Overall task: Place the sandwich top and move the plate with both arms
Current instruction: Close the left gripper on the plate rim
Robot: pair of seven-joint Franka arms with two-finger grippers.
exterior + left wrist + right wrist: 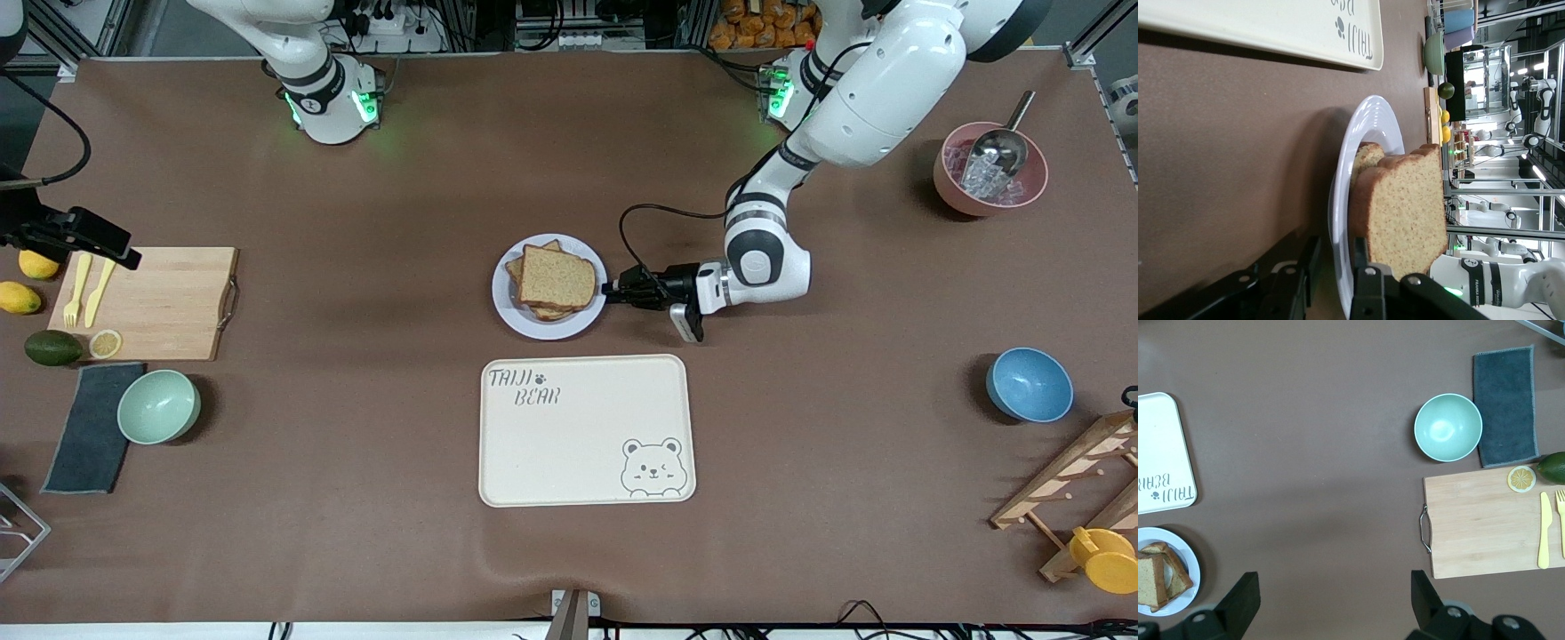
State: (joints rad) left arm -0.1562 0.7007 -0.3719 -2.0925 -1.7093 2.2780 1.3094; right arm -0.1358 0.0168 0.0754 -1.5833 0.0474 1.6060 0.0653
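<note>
Just above the bear-printed tray (587, 431), the plate (511, 311) carries the sandwich top (556, 277) on its stack, the left gripper (610, 290) closing around the plate's rim, while the right gripper (1331, 600) hangs wide open above the table.

We reached our left arm (853, 98) low over the bench, wrist turned sideways, and set the left gripper (612, 289) at the plate (511, 313) rim, one finger above it and one below (gap narrow). Our right arm waited, its right gripper (1331, 600) spread wide, pointing straight down.
</note>
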